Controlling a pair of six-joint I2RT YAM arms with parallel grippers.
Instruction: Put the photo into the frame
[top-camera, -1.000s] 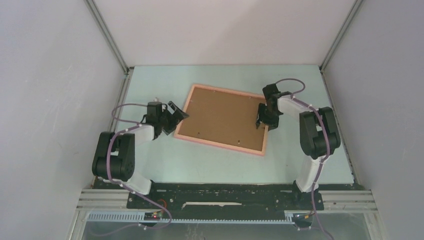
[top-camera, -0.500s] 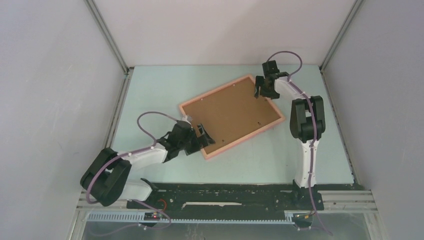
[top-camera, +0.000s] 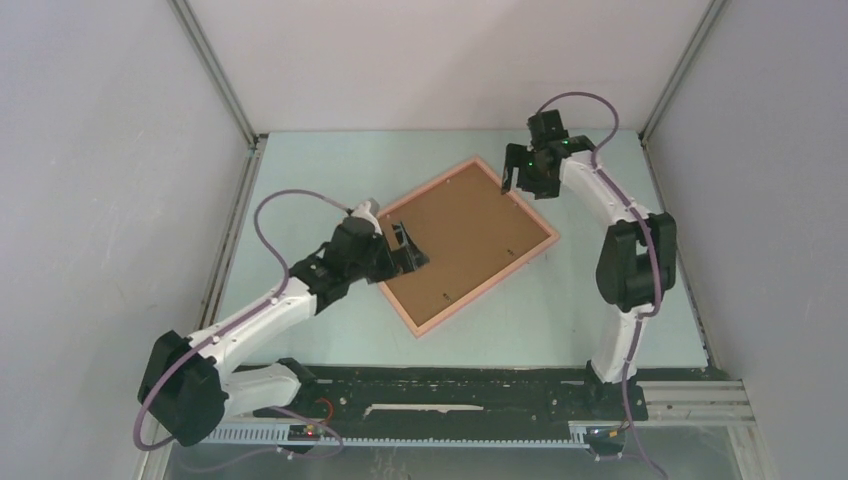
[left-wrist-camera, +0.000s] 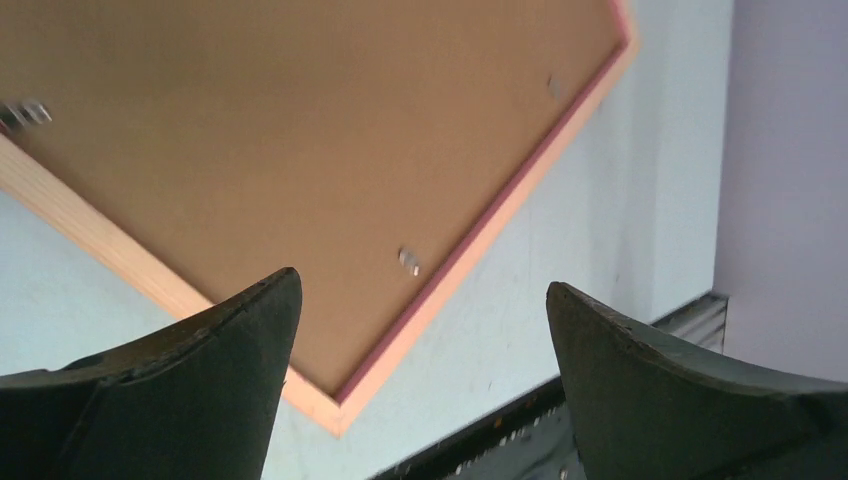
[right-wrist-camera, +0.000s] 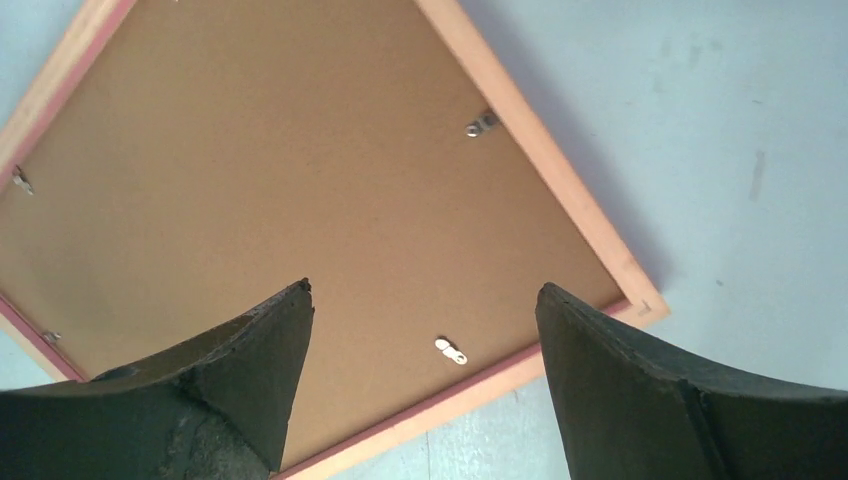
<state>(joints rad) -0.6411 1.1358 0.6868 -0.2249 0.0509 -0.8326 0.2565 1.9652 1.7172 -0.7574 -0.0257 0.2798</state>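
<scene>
Salmon-pink rectangular picture frame (top-camera: 488, 285) lies face-down and skewed on the pale green desk (top-camera: 330, 170), brown backing board (top-camera: 470, 240) in it. Photo not in view; can't tell if it's under the board. Left pincer (top-camera: 412, 250) and right pincer (top-camera: 518, 183) are both released, over opposite corners. Risk: the frame lies loose, so poking the small metal clips (right-wrist-camera: 450, 350) could skid it.
</scene>
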